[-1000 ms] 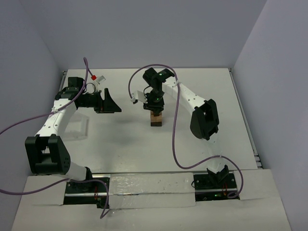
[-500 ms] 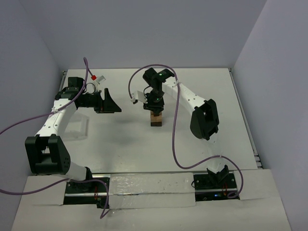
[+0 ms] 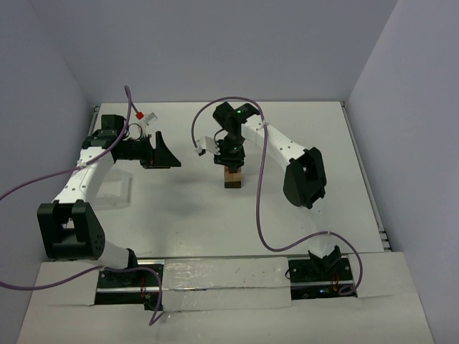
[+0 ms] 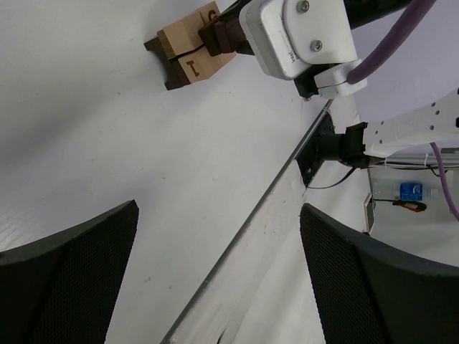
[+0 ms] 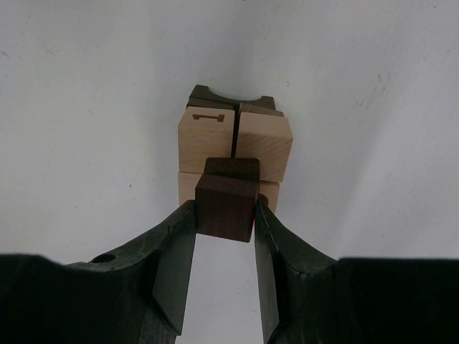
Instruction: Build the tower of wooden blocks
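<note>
The wood block tower (image 3: 232, 178) stands mid-table: light tan blocks on a dark brown base, one marked with a printed sign. It also shows in the right wrist view (image 5: 234, 147) and the left wrist view (image 4: 188, 56). My right gripper (image 5: 225, 212) is shut on a dark brown block (image 5: 227, 197) and holds it at the tower's top, over the tan blocks. In the top view the right gripper (image 3: 231, 162) covers the tower's top. My left gripper (image 3: 166, 158) is open and empty, well left of the tower, its pads (image 4: 79, 279) wide apart.
A clear plastic tray (image 3: 115, 190) lies at the left beside the left arm. A small red and white piece at the back left is part of the left arm. The table's near edge strip (image 3: 215, 276) runs between the arm bases.
</note>
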{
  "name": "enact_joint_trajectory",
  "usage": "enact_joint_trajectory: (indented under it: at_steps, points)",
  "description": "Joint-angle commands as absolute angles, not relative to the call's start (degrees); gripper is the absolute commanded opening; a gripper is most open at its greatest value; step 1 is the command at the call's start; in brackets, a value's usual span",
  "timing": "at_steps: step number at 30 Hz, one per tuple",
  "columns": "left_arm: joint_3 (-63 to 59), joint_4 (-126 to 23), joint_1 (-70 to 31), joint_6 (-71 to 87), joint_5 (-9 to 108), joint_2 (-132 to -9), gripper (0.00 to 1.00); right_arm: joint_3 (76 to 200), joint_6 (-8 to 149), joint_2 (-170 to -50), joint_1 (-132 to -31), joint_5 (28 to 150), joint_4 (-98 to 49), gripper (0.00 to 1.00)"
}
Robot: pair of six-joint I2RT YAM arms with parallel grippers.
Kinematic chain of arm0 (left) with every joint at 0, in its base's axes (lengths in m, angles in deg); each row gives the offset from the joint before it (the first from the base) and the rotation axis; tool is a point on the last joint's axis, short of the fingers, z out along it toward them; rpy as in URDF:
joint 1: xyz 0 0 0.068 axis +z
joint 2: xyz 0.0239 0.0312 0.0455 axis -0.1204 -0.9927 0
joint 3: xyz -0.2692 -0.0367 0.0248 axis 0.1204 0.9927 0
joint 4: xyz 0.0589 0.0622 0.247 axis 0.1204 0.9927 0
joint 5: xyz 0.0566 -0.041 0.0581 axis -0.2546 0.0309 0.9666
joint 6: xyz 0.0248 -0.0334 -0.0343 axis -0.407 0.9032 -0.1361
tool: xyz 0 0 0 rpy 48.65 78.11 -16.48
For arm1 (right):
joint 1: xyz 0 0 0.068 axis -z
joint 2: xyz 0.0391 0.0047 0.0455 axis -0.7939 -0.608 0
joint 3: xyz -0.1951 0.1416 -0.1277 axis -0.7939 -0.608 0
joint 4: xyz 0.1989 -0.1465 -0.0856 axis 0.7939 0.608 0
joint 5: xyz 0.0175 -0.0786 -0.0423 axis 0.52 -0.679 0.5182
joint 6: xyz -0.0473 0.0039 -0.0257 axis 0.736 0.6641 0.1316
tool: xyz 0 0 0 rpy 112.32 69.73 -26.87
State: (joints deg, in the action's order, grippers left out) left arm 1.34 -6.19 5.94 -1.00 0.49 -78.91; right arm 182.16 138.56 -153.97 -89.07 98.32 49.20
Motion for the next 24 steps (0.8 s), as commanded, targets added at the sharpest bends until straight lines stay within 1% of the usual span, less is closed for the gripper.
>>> enact_joint_trajectory:
  at_steps: [1,16,24]
  points:
    - [-1.3,-6.2,6.2,-1.6,-1.2,-78.8,0.99,181.8,139.1,-154.0,-89.6,98.5,48.8,0.42]
    - [-1.2,-6.2,6.2,-1.6,-1.1,-78.9,0.99,181.4,139.0,-154.1,-89.7,98.6,48.6,0.47]
    - [-1.3,-6.1,6.2,-1.7,-1.1,-78.8,0.99,181.0,139.0,-154.0,-89.7,98.5,48.6,0.53]
